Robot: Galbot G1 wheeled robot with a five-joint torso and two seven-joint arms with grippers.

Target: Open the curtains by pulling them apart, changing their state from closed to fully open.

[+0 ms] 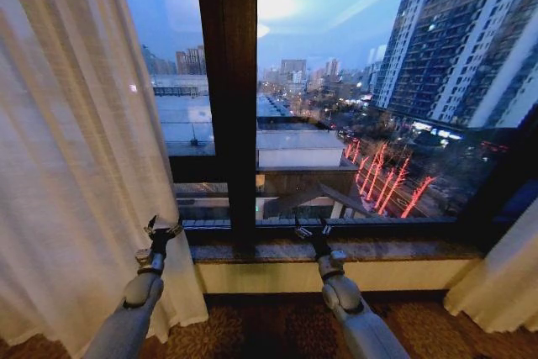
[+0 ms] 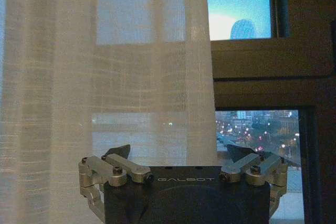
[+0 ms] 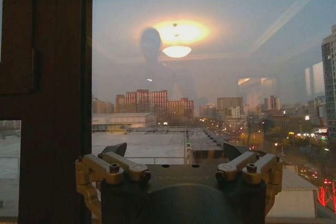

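The left tool (image 1: pixel 161 229) has its fingers apart and holds nothing; it sits low in front of the window sill (image 1: pixel 403 250), just beside the inner edge of the left curtain (image 1: pixel 76 149). In the left wrist view that tool (image 2: pixel 181 156) faces the same curtain (image 2: pixel 105 77), whose edge hangs straight ahead of it, with nothing between the fingers. The right tool (image 1: pixel 311 229) is likewise spread and empty, raised before the sill near the dark window post (image 1: pixel 227 81); in its own view the right tool (image 3: pixel 178 153) looks out through bare glass (image 3: pixel 210 77) at the city.

By the look of it, the task is nearly done. The left curtain is drawn well aside, and a right curtain (image 1: pixel 504 283) is bunched at the far right, so the glass between them stands uncovered. What is left, if anything, is to push the left one a little further back, since it covers part of the left pane.

The curtains are thin, see-through white cloth falling in many soft upright pleats to the patterned carpet (image 1: pixel 261 325). The post and frame are dark and flat-faced; the sill looks like polished stone.
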